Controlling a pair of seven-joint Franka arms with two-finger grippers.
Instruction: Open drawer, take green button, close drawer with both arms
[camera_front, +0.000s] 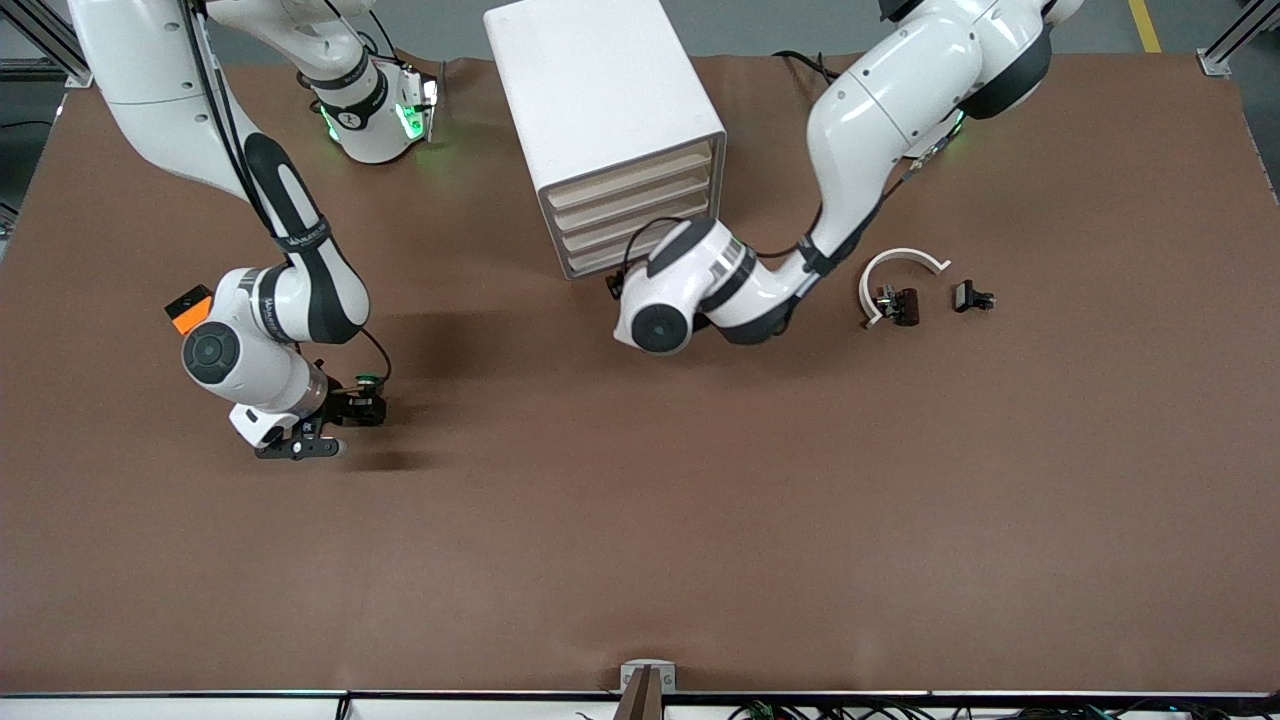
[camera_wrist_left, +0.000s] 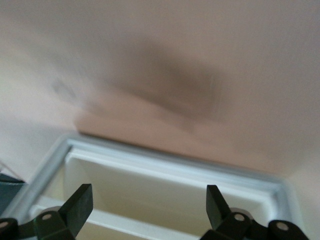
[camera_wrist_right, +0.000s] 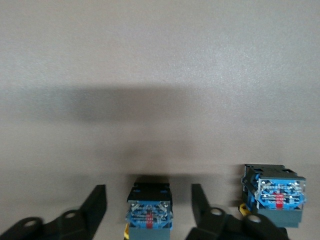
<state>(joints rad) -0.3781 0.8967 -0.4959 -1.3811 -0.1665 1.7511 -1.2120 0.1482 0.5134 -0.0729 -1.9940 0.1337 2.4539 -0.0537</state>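
The white cabinet (camera_front: 600, 90) stands at the back of the table. Its lowest drawer (camera_front: 598, 263) is partly covered by the left arm's hand. My left gripper (camera_front: 614, 284) is at that drawer's front. In the left wrist view my left gripper (camera_wrist_left: 149, 206) is open and empty over a white-rimmed cream tray (camera_wrist_left: 170, 167). My right gripper (camera_front: 345, 412) is low at the table toward the right arm's end, beside the green-capped button (camera_front: 368, 381). In the right wrist view my right gripper (camera_wrist_right: 149, 192) is open astride a blue-grey button block (camera_wrist_right: 150, 212), not closed on it. Its cap is hidden there.
A second blue-grey button block (camera_wrist_right: 275, 195) stands close beside the right gripper. A white curved piece (camera_front: 905, 260) with a dark part (camera_front: 898, 305) and a small black part (camera_front: 972, 297) lie toward the left arm's end.
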